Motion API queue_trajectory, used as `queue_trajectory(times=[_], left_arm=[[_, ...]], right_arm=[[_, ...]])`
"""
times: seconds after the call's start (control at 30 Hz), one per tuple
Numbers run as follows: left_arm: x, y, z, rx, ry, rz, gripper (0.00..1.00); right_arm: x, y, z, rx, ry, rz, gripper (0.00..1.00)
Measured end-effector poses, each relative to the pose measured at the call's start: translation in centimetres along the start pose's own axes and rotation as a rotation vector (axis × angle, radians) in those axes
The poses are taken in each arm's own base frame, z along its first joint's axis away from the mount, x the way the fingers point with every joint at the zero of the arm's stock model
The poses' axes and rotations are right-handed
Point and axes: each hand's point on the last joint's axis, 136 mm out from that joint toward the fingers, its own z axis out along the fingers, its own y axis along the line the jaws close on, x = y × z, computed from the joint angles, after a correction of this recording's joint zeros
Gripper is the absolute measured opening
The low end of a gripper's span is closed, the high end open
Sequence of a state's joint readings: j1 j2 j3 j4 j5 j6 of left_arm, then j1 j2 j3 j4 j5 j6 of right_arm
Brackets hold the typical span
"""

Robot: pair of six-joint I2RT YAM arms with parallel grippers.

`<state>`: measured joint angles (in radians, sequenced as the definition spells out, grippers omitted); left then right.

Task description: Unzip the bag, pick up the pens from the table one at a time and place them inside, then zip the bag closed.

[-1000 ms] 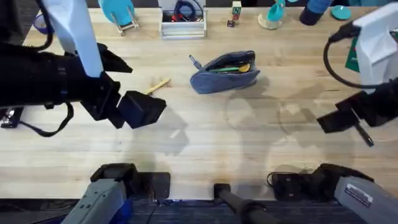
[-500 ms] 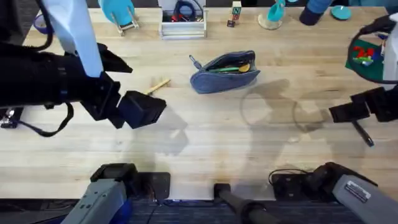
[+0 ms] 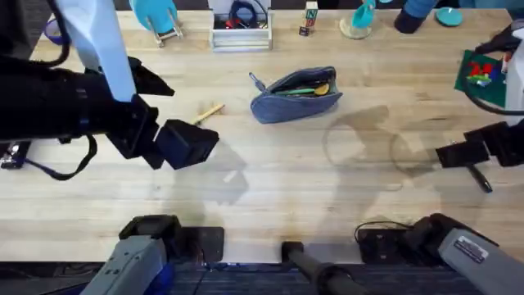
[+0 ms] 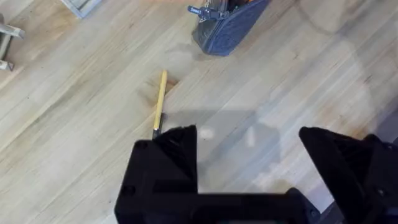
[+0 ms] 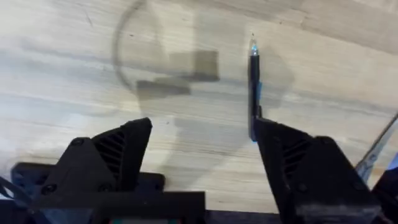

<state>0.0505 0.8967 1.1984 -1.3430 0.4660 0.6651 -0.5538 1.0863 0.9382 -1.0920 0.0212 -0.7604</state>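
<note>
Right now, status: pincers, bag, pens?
Both pincers open, empty: left, right. Bag unzipped, items inside. Tan pen and dark pen on table. Nothing in the way.

A: Non-task items, overhead, top edge?
B: Teal plate in a small rack upper left; white tray with dark coiled cable; small block; teal piece on a round base.
A: Right edge?
B: Green mat bearing coloured bits.

Tan-yellow pen lies beyond open left end effector; bag farther.
</note>
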Motion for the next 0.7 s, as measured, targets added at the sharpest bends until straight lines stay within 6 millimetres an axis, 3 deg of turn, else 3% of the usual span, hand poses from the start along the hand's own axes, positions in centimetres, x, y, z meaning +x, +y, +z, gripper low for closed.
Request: queue_trajectory(times=[0.23, 0.5, 0.7], left_arm=[[0.0, 0.0, 0.0, 0.000, 0.000, 0.000, 0.993], [0.0, 0.0, 0.0, 0.000, 0.000, 0.000, 0.993], [0.0, 0.0, 0.0, 0.000, 0.000, 0.000, 0.993]], right_arm=[[1.0, -0.8, 1.3, -0.027, 0.038, -0.078, 0.998], [2.1, -2.6, 4.5, -0.016, 0.047, -0.039, 0.998], [2.2, -3.7, 5.9, -0.032, 0.008, -0.011, 0.998]])
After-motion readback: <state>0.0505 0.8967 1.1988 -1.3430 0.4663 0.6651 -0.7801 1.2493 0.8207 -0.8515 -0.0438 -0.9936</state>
